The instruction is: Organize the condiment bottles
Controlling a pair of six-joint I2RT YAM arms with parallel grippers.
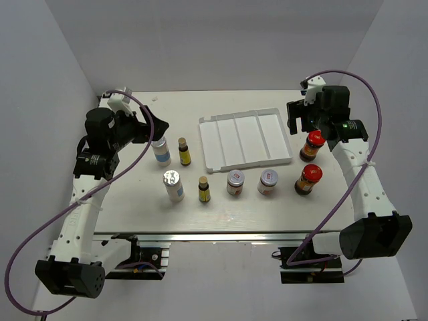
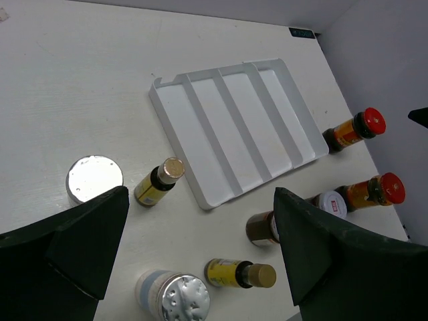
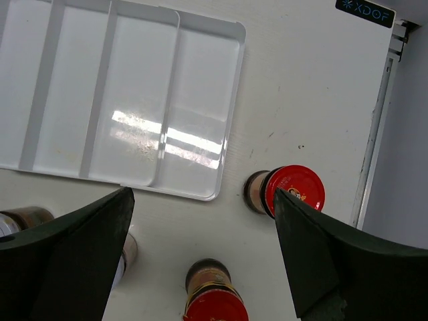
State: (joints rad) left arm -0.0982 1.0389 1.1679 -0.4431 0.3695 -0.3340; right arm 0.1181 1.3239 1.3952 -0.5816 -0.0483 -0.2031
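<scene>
- On my right wrist view the bottom edge cuts off the near red-capped bottle [image 3: 215, 304].
- My right jaws hide most of a jar [image 3: 20, 217] there.
- My left wrist view cuts off a white bottle [image 2: 175, 297] at the bottom.
- I cannot read the labels.

"XDOF" on table-edge sticker [image 3: 364, 13]

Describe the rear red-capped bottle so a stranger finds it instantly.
Find the white ribbed tray. Just right of it is the rear red-capped sauce bottle, beside the tray's corner. The front red-capped bottle, otherwise alike, stands farther from the tray.
</scene>
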